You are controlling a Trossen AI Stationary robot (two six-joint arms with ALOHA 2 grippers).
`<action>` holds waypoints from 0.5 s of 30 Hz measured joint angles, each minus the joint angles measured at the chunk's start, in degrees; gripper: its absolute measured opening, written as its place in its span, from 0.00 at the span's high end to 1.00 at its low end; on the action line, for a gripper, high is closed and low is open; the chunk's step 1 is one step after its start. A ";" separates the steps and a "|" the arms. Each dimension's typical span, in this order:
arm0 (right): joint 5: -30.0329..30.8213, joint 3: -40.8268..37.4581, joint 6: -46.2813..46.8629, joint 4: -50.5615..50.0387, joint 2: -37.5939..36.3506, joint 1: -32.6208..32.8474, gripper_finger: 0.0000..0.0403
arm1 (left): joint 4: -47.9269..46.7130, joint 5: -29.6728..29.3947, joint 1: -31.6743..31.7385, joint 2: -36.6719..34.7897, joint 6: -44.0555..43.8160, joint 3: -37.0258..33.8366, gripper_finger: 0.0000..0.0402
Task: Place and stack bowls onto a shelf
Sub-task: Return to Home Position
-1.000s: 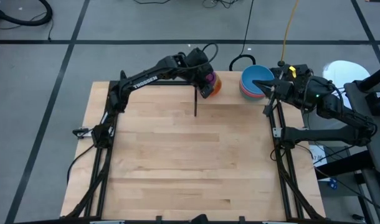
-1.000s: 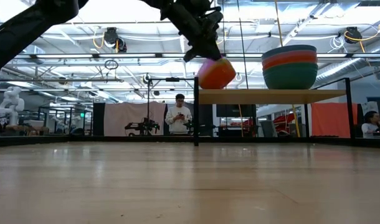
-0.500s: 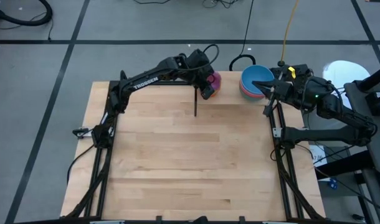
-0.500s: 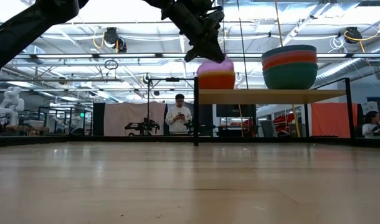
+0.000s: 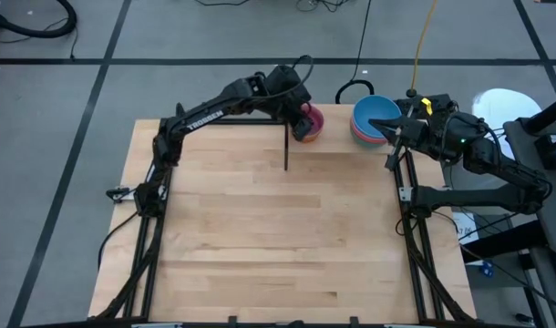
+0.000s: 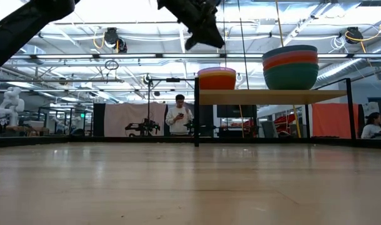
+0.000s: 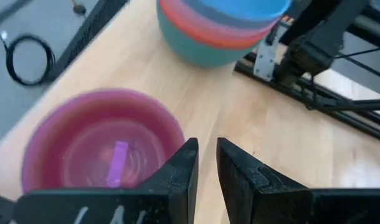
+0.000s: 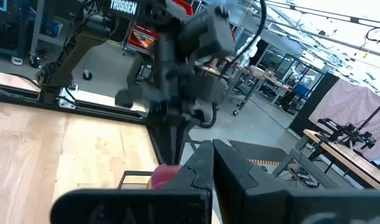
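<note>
Tabletop [image 5: 260, 237] — one, light wood; my two arms reach over its far edge.

Shelf [image 6: 272, 97] — one raised light-wood board at that far edge. Two black uprights [image 6: 196, 115] show in the low view, one at each end.

People — two, in the room beyond: a standing person [image 6: 180, 117] under the shelf line and a second person [image 6: 371, 125] at the far right.

Cable loop [image 5: 351, 91] — one, black, on the floor behind the shelf.

Bowl stacks — two, well apart on the shelf. In the right stack I count three: blue bowl [image 6: 290, 49] over red bowl [image 6: 290, 60] over teal bowl [image 6: 290, 76]. In the left stack I can make out two: pink bowl [image 7: 103, 143] nested in orange bowl [image 6: 217, 82].

Left gripper [image 7: 207, 143] — hovers above the left stack, clear of it, with nothing in the way. My fingers are parted by a narrow slit and hold nothing. The pink bowl lies below and just to one side of the tips.

Right gripper [image 8: 213, 152] — waits beside the right stack, fingers pressed together on nothing.
</note>
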 joint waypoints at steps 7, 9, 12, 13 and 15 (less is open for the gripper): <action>0.11 0.00 -1.46 -1.01 -0.91 0.00 1.00 | -1.44 0.20 -0.04 -4.71 1.26 -0.07 0.84; 0.15 0.00 -1.46 -1.53 -1.97 0.00 1.00 | -1.41 0.20 -0.20 -6.97 1.51 -0.07 0.84; 0.16 0.00 -1.23 -2.55 -4.17 0.00 1.00 | -2.58 0.20 -0.32 -10.85 3.35 -0.04 0.84; 0.19 0.00 -0.99 -2.94 -5.00 0.00 1.00 | -2.84 0.22 -0.50 -11.88 4.17 -0.04 0.84; 0.24 0.00 -0.53 -4.13 -6.91 0.00 1.00 | -4.05 0.18 -0.65 -14.47 4.88 -0.04 0.84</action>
